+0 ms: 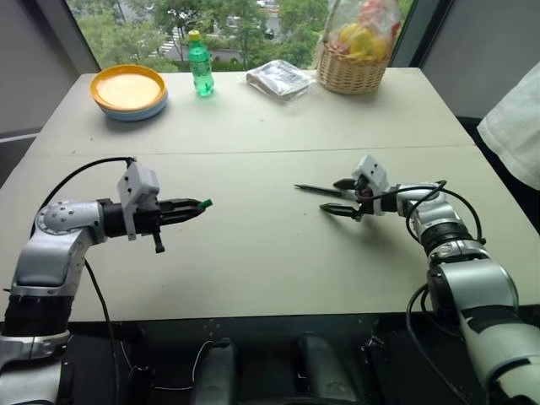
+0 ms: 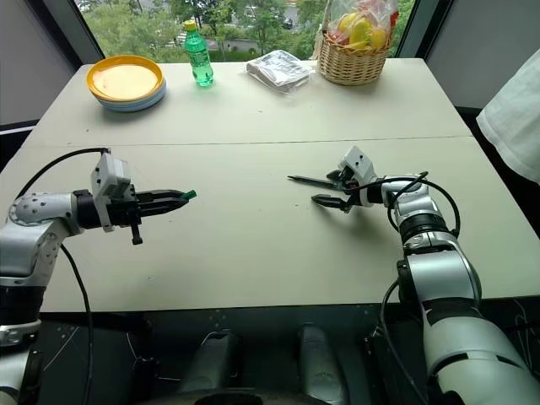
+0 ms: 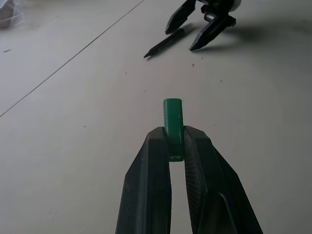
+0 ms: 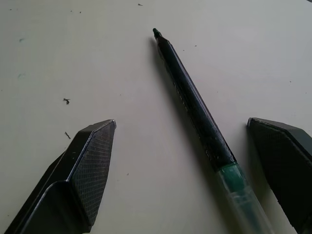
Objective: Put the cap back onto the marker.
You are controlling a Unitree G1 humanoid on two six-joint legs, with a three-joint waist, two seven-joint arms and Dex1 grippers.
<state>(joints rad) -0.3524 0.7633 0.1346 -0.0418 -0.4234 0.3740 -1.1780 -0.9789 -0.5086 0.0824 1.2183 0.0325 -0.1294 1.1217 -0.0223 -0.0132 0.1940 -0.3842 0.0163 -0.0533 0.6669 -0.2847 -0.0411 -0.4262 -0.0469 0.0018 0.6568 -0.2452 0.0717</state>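
The left gripper [image 1: 201,204] reaches level toward three o'clock above the table [image 1: 253,126], jaws clenched on the green cap [image 3: 172,127]. The right gripper [image 4: 183,134] tilts down toward nine o'clock, jaws released either side of the marker [image 4: 195,107], which lies flat on the table. At one o'clock, a basket [image 1: 350,74] holds wrapped fruit.

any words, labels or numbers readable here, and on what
None can be read.
Green plastic bottle with yellow lid: label too small to read.
Thin dark marker lying on the table: faint marks on the barrel, unreadable.
Tiny green plastic cap: plain.
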